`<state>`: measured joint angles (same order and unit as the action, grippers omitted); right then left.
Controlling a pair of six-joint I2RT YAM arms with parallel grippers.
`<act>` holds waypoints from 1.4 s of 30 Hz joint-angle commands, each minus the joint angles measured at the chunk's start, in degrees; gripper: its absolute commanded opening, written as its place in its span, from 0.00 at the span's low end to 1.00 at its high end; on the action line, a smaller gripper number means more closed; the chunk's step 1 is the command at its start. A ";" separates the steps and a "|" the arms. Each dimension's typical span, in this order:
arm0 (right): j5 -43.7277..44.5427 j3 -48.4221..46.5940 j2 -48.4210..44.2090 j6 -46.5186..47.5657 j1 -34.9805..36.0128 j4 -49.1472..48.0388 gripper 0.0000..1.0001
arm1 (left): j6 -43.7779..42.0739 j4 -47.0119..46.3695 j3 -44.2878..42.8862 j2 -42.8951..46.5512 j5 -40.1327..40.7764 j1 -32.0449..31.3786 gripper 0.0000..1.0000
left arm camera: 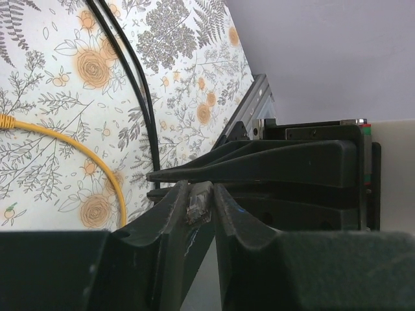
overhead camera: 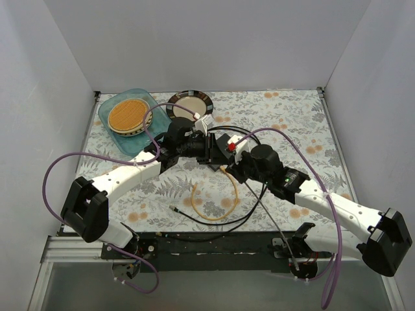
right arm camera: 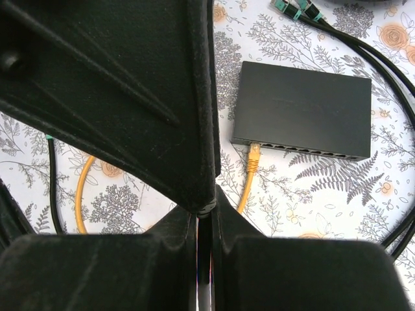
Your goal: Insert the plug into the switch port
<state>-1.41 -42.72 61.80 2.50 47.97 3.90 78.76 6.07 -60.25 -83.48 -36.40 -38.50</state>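
Note:
The dark grey switch (right arm camera: pixel 305 107) lies flat on the flowered cloth. The plug (right arm camera: pixel 254 153) of the yellow cable (right arm camera: pixel 245 191) sits in the switch port (right arm camera: pixel 254 144) at the left end of the row. My left gripper (left arm camera: pixel 200 188) is shut on a small clear connector (left arm camera: pixel 198 202), and the cable it ends is hidden there. Right under the left gripper's dark finger, my right gripper (right arm camera: pixel 205 206) is shut on a thin grey cable (right arm camera: pixel 205 259), just behind its ribbed boot. In the top view both grippers (overhead camera: pixel 206 146) (overhead camera: pixel 232 155) meet above the switch.
A blue-green tray (overhead camera: pixel 150 103) with a woven plate stands at the back left, and a dark-rimmed plate (overhead camera: pixel 192 97) is beside it. Black cables (overhead camera: pixel 214 220) and the yellow cable's loop (overhead camera: pixel 232 194) lie in front of the arms. Two teal-tipped black cables (right arm camera: pixel 295 8) run past the switch.

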 commanded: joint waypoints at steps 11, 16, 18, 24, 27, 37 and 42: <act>4.75 -11.50 -4.48 1.45 -1.99 3.83 0.77 | -7.04 7.65 -14.01 3.66 18.38 3.69 0.00; 1.77 -14.32 -9.50 1.54 -3.75 3.83 0.98 | -13.54 -3.58 -16.31 7.63 10.84 5.28 0.00; -1.30 -15.64 -11.17 2.15 -4.11 3.92 0.99 | -14.51 -12.41 -12.63 10.51 6.79 5.28 0.00; -7.02 -17.66 -12.32 2.77 -4.28 4.62 0.98 | -16.18 -32.21 7.20 16.77 -2.69 5.28 0.00; -9.04 -17.57 -11.18 2.77 -4.28 4.89 0.98 | -15.39 -40.50 15.73 19.23 -6.57 5.10 0.00; -22.67 -16.08 -5.56 3.21 -4.37 2.25 0.88 | -17.94 -47.46 24.57 25.56 -7.72 4.84 0.00; -24.16 -16.17 -2.39 3.56 -4.63 2.25 0.84 | -17.68 -47.46 23.86 25.39 -9.47 4.84 0.00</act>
<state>-21.87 -58.26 58.46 4.99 43.86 8.47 62.13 -39.00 -35.20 -58.70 -43.79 -33.39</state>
